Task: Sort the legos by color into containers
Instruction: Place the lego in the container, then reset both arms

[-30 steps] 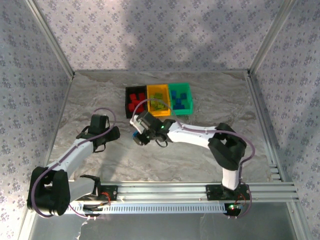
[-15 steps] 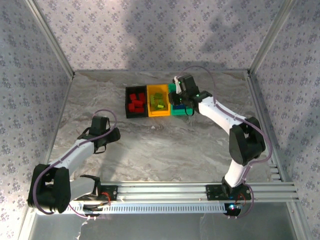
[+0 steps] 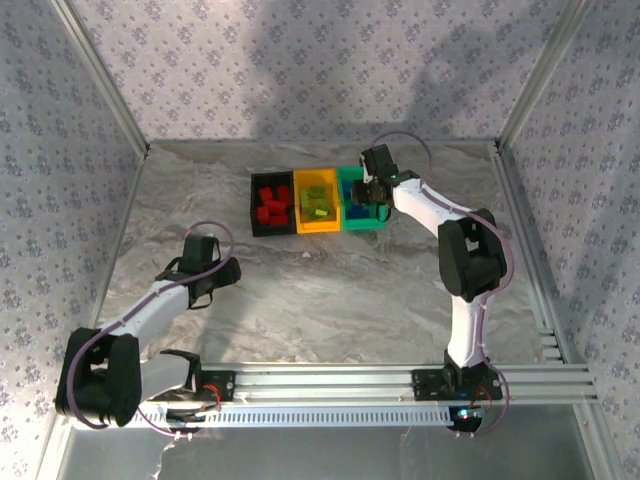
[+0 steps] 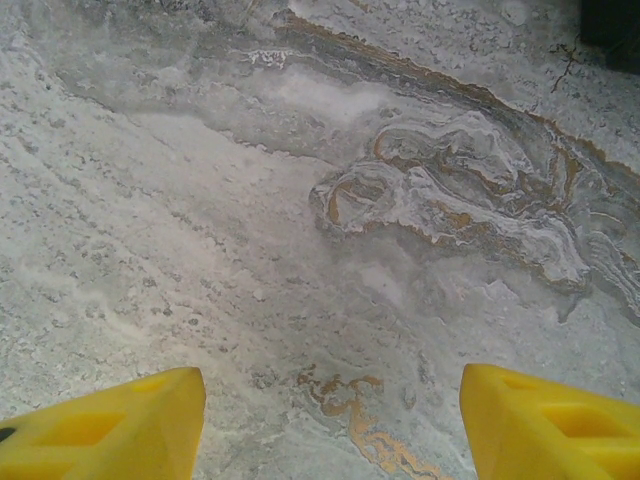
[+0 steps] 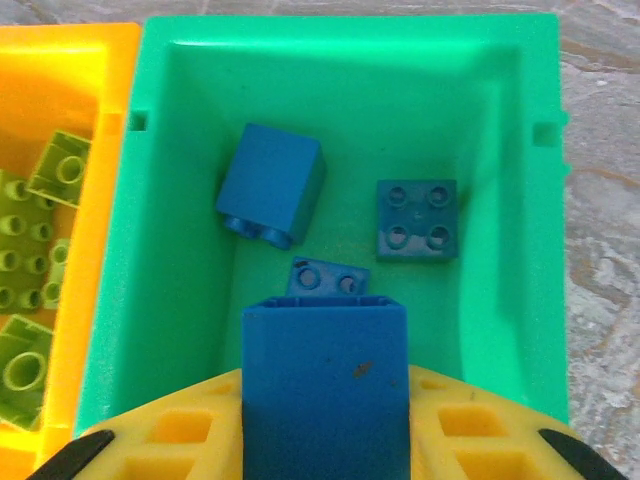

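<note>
Three joined containers stand at the back of the table: a black bin [image 3: 254,205] with red legos [image 3: 271,204], an orange-yellow bin [image 3: 318,180] with yellow-green legos [image 5: 60,168], and a green bin [image 3: 360,225]. My right gripper [image 5: 325,430] hangs over the green bin [image 5: 350,30], shut on a blue lego [image 5: 325,385]. Three more blue legos [image 5: 270,185] lie on the bin's floor below it. My left gripper [image 4: 333,420] stands open over bare marble at the left, nothing between its yellow fingers [image 4: 110,430].
The marble tabletop [image 3: 330,300] is walled by patterned panels on the left, back and right. A metal rail [image 3: 340,385] with both arm bases runs along the near edge. The left arm [image 3: 150,305] lies low at the near left.
The right arm swung from the middle of the table back to the green bin, carrying the blue lego. The left arm stayed put.
</note>
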Tool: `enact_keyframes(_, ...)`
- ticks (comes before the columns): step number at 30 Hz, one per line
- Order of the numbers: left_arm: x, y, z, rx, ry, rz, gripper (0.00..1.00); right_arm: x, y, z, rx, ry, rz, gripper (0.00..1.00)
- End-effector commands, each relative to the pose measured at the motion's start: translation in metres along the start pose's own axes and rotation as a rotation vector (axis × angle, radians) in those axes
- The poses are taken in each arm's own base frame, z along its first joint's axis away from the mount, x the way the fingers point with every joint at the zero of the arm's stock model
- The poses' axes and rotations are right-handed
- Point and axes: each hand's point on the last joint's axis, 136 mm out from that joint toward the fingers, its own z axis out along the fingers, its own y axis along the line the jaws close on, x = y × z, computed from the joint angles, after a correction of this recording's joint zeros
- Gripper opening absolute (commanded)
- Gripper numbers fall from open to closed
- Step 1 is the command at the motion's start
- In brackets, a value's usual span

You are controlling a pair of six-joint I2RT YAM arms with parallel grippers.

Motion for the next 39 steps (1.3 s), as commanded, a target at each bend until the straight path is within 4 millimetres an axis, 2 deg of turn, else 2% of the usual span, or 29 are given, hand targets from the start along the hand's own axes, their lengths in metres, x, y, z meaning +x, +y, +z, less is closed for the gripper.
enact_keyframes(1, -0.011, -0.003, -0.004, 0.015, -0.041, -0.014, 0.68, -0.005, -0.015, -0.001, 0.093, -0.002, -0.018, 0.36)
enact_keyframes(3, -0.011, -0.003, -0.004, 0.016, -0.043, -0.014, 0.68, -0.004, -0.015, -0.002, 0.092, 0.002, -0.025, 0.4)
enact_keyframes(7, -0.01, -0.003, -0.003, 0.019, -0.037, -0.012, 0.68, -0.006, -0.013, -0.012, 0.108, -0.014, -0.045, 0.56)
enact_keyframes(10, -0.011, -0.004, -0.004, 0.02, -0.042, -0.013, 0.68, -0.011, -0.011, -0.027, 0.1, -0.049, -0.04, 0.6)
enact_keyframes(16, -0.011, -0.004, -0.006, 0.023, -0.05, -0.013, 0.68, -0.017, -0.004, -0.073, 0.059, -0.154, -0.05, 0.64)
enact_keyframes(22, -0.018, -0.01, -0.013, 0.048, -0.061, 0.005, 0.68, -0.013, -0.002, -0.137, 0.09, -0.306, -0.137, 0.72)
enact_keyframes(24, -0.026, -0.012, -0.018, 0.05, -0.083, 0.014, 0.68, -0.003, -0.011, -0.156, 0.121, -0.349, -0.152, 0.75)
enact_keyframes(29, -0.05, -0.008, -0.035, 0.021, -0.197, 0.024, 0.68, 0.006, -0.029, -0.2, 0.14, -0.453, -0.135, 0.83)
enact_keyframes(34, -0.071, -0.006, -0.052, -0.012, -0.275, 0.057, 0.68, 0.017, -0.053, -0.224, 0.164, -0.478, -0.063, 0.92)
enact_keyframes(36, -0.079, -0.002, -0.058, -0.038, -0.311, 0.056, 0.75, 0.022, -0.068, -0.232, 0.211, -0.512, -0.011, 1.0)
enact_keyframes(39, -0.091, 0.004, -0.065, -0.076, -0.343, 0.046, 0.88, 0.027, -0.098, -0.238, 0.325, -0.549, 0.066, 1.0)
